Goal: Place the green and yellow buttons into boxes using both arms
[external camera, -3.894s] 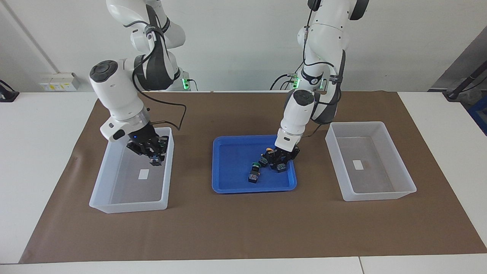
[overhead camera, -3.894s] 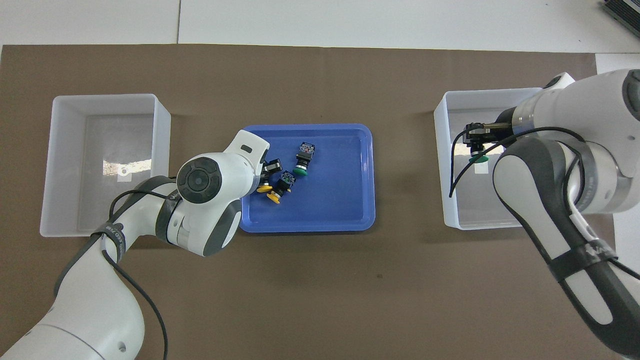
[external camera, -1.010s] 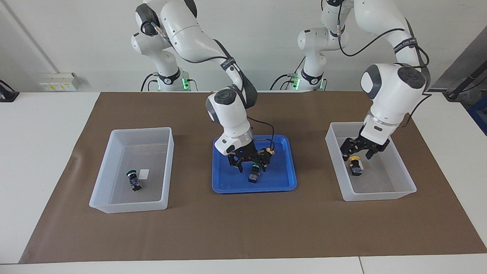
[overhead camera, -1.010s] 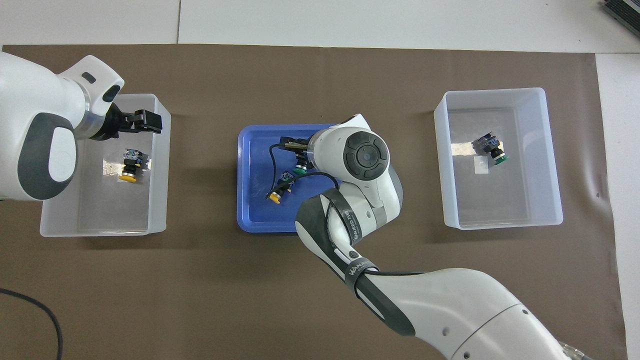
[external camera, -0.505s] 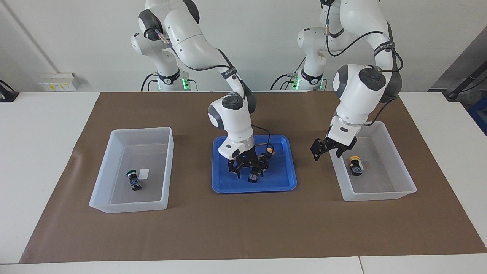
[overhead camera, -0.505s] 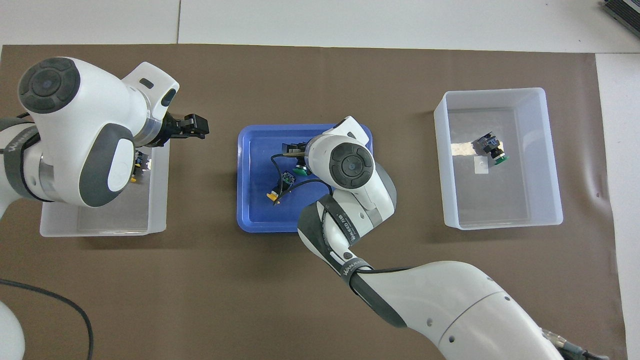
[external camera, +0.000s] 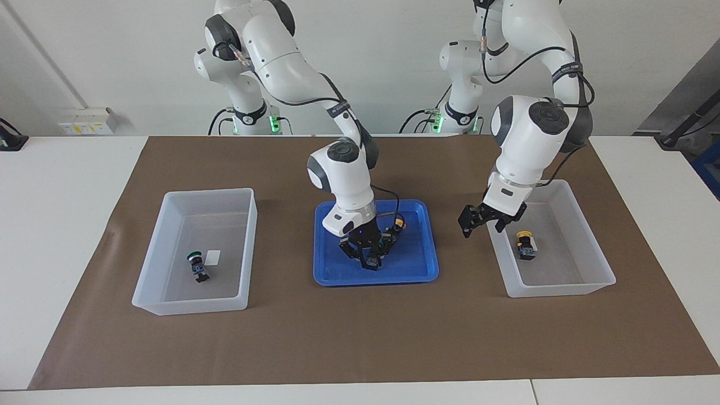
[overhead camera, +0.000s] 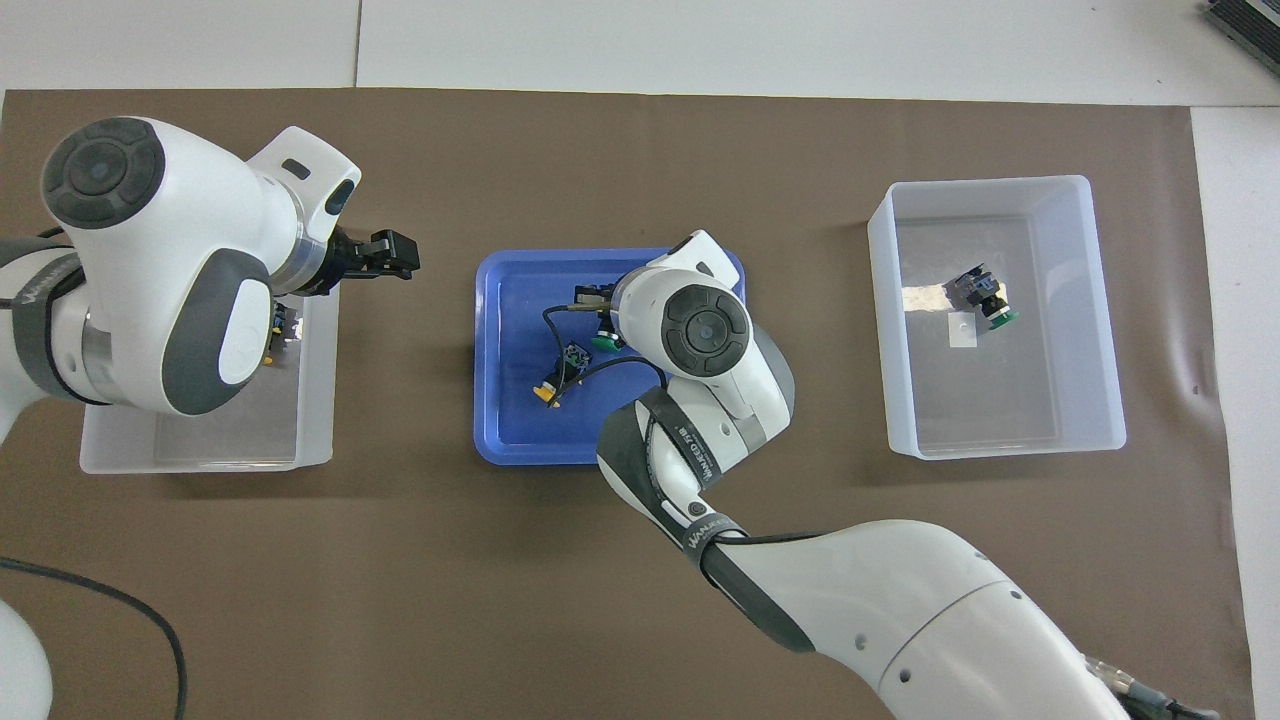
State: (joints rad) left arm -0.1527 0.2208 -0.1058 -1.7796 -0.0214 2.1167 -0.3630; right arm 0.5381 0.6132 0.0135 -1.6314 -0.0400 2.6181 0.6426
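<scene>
Your right hand (external camera: 368, 254) is down in the blue tray (external camera: 417, 271), fingers closing on the green button (overhead camera: 603, 341), so it can be lifted. The yellow button (overhead camera: 546, 393) lies beside it. Your left hand (external camera: 482, 220), fingers apart and empty, hangs over its box's (external camera: 585, 287) wall; each box already holds one button.

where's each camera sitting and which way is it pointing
Facing view: high across the table, looking at both robots; whole arms and bases show, right gripper down in the blue tray.
Overhead view: high above the robots' end, looking steeply down; arms enter from below, left gripper between tray and bin.
Shared: the tray, both bins, both grippers, half a turn apart.
</scene>
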